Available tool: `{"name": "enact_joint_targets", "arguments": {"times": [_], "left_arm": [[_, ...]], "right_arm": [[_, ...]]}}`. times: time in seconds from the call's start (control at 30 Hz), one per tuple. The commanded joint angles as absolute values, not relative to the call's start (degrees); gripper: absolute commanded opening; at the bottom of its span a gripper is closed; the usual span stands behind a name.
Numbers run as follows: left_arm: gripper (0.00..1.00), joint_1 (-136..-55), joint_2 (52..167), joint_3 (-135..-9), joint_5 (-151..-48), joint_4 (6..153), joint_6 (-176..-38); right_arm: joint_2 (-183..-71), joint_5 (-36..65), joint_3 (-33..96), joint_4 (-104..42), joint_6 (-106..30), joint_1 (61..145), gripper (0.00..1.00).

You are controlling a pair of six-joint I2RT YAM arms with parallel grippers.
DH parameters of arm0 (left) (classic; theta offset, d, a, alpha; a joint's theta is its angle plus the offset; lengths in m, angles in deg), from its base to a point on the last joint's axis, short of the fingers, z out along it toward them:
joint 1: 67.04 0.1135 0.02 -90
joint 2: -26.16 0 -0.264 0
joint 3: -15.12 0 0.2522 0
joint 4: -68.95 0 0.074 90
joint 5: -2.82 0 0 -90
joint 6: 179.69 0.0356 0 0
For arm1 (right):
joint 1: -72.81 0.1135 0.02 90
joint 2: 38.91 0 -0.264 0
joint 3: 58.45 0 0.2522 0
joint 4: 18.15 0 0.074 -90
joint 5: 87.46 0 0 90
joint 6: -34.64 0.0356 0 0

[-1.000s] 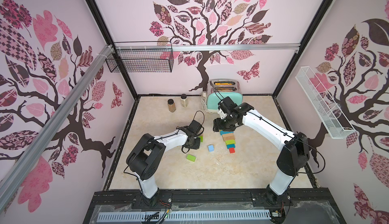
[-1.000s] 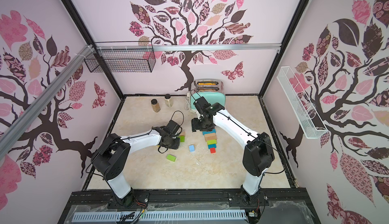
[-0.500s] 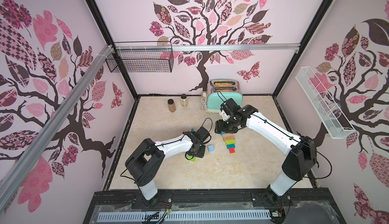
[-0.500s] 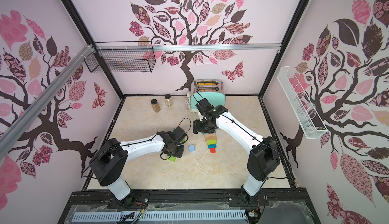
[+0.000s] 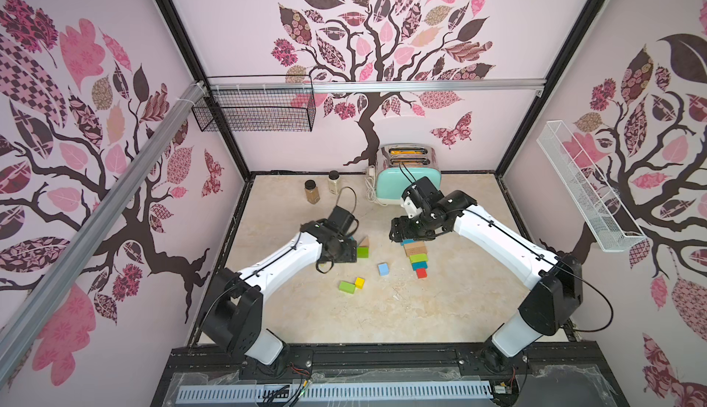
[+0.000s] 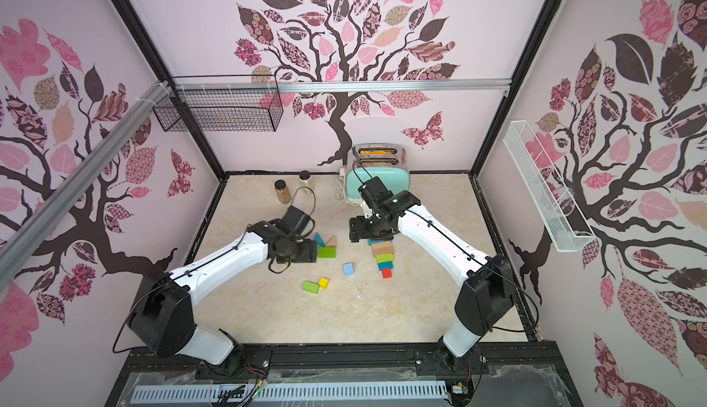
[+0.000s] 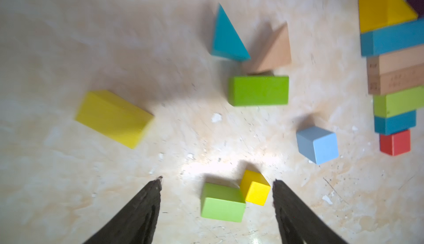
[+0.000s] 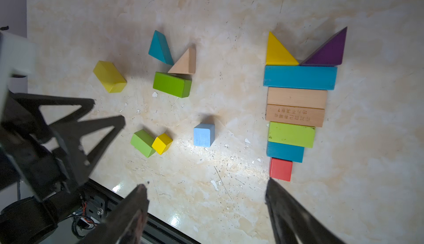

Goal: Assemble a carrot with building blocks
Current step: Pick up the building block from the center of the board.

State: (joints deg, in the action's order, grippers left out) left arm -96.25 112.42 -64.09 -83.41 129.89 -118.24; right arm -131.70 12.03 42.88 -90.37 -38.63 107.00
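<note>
Worktop (image 5: 440,309): marbled and scuffed, with a toaster (image 5: 407,179) and two jars (image 5: 310,191) at the rear.

Column (image 5: 417,256): lies flat just right of frame centre in both top views, its wide end hidden under the right wrist. The right wrist view shows the order, each piece touching the next: red cube (image 8: 281,169), short teal bar (image 8: 285,152), green bar (image 8: 291,135), engraved tan bar (image 8: 294,115), plain tan bar (image 8: 297,97), long teal bar (image 8: 299,77). A yellow wedge (image 8: 278,53) and a purple wedge (image 8: 328,52) sit side by side on that last bar's outer edge.

Loose blocks, left of the column in the top views:
- The light blue cube (image 5: 383,269) stands alone.
- The green block (image 5: 347,287) and yellow cube (image 5: 359,282) touch, lower in frame.
- The green brick (image 5: 362,252) touches the tan wedge (image 5: 365,241), with the teal wedge (image 6: 318,239) just beside.
- The yellow bar (image 8: 109,76) lies apart and is seen only in the wrist views.

Left gripper (image 7: 217,180): released and empty, above the worktop, with the green block and yellow cube below it. The view is slightly blurred.

Right gripper (image 8: 205,183): released, jaws wide, holding nothing.
</note>
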Motion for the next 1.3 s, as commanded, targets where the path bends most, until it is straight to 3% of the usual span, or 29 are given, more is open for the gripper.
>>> {"name": "enact_joint_targets", "arguments": {"times": [0.0, 0.3, 0.6, 1.03, 1.27], "left_arm": [[0.84, -92.16, 114.83, -65.88, -81.67, 135.03, -110.89], [0.86, -82.14, 122.59, -68.52, -79.66, 137.83, -107.81], [0.87, -81.89, 127.23, -69.96, -82.29, 135.44, -96.48], [0.89, -81.96, 124.94, -68.14, -89.95, 133.44, -81.34], [0.89, -81.90, 126.73, -66.40, -86.62, 131.08, -80.46]], "right_arm": [[-130.59, 13.35, 42.43, -90.48, -39.84, 106.75, 0.87], [-129.80, 13.29, 41.21, -90.46, -40.27, 106.10, 0.88], [-129.55, 13.87, 39.60, -90.40, -40.19, 105.51, 0.89], [-130.91, 15.11, 39.09, -90.45, -40.56, 104.70, 0.93], [-131.46, 15.28, 39.08, -90.43, -40.55, 104.68, 0.93]]}}
